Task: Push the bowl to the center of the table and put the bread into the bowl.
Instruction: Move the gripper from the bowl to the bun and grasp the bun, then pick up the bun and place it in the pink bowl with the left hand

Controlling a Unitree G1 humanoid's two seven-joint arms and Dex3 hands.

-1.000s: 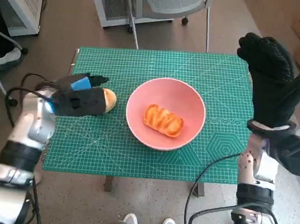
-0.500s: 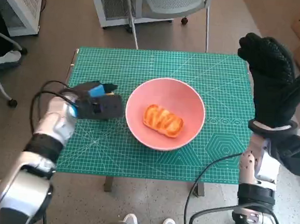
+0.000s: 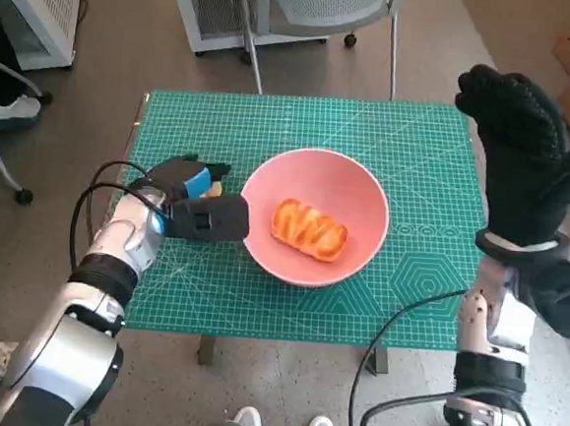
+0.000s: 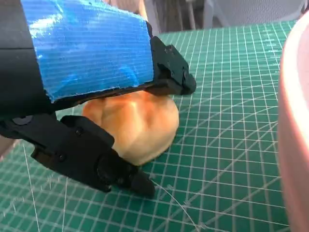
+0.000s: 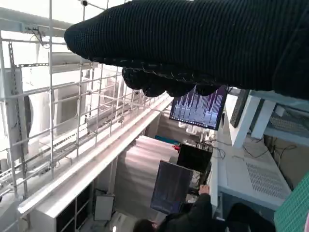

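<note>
— Where does the pink bowl (image 3: pixel 314 215) sit?

— Near the middle of the green cutting mat (image 3: pixel 418 154) that covers the small table, upright, with a glazed, striped bread (image 3: pixel 309 228) lying inside it, a little toward the side nearer the robot.

— And the other bread?

— A round golden bun (image 4: pixel 137 123) rests on the mat just beside the bowl's rim, on the robot's left. In the head view it is almost wholly hidden under the hand; only a sliver shows by the blue tape.

— What is the left hand (image 3: pixel 195 206) doing?

— It lies low over the mat, right beside the bowl. The left wrist view shows its black fingers (image 4: pixel 87 154) closed around the bun from both sides, one above and one below (the bun's underside touches the mat, as far as I can tell).

— The right hand (image 3: pixel 521 158)?

— Raised well above the table's right edge, gloved, palm upright, fingers together and holding nothing. In its own wrist view the glove is just a dark band, with a wire rack, some monitors (image 5: pixel 197 107) and a seated person (image 5: pixel 193 217) in the room behind it.

— Anything else around?

— A grey mesh chair (image 3: pixel 321 4) stands beyond the table's far edge, and black cables trail from both forearms.
</note>
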